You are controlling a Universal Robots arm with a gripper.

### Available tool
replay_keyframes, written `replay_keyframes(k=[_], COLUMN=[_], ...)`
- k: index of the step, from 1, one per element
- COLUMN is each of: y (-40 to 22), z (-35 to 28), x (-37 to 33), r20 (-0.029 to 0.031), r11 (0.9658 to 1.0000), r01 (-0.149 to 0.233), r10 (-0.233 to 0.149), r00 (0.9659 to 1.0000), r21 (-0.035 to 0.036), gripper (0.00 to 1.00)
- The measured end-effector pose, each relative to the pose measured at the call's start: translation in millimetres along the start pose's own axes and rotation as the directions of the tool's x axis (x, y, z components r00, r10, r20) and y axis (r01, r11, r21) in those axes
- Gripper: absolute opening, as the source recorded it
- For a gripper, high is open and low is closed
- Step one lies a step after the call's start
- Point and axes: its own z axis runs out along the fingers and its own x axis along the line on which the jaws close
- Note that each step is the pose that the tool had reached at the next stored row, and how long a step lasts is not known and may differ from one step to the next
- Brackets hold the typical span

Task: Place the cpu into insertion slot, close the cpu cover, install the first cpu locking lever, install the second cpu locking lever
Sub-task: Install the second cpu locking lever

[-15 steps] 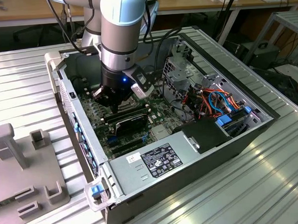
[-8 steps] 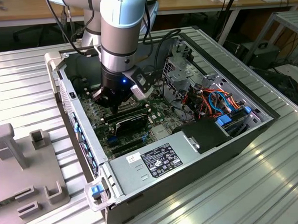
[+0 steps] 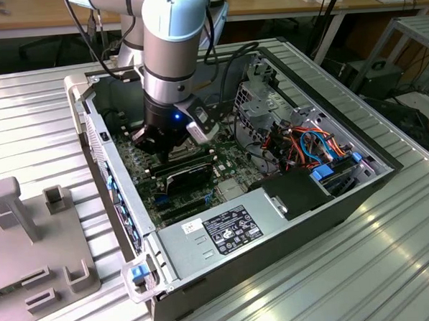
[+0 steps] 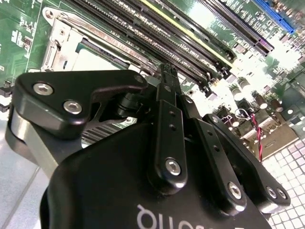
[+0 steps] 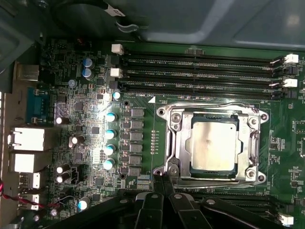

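One arm (image 3: 166,41), one gripper (image 5: 162,183). One open computer case (image 3: 332,212), holding one green board (image 5: 143,138). One cpu (image 5: 213,143) sits in one slot (image 5: 174,143), under one cover (image 5: 248,143). Beside the slot run black memory slots (image 5: 200,61) — three rows in the first wrist view. Four teal-topped capacitors (image 5: 110,140) stand in a line. One power supply (image 3: 225,232) — grey, with two labels.

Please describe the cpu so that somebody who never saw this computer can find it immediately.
Inside the open computer case lies a green motherboard with long black memory slots. Beside those slots sits a silvery cpu cover. The cpu is the flat, square, silvery-grey plate in its window, the only plain shiny square there.
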Motion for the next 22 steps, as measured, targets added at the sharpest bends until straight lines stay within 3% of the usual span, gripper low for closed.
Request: replay_keyframes(k=[19, 22], y=[2.1, 2.2], z=[4.4, 5.4], x=[0.2, 0.2], r20=[0.0003, 0.0004], r11=[1.0000, 1.0000], r01=[0.000, 0.000], r10=[0.000, 0.000], r00=[1.0000, 1.0000], r21=[-0.0043, -0.0080], gripper=[0.11, 0.11])
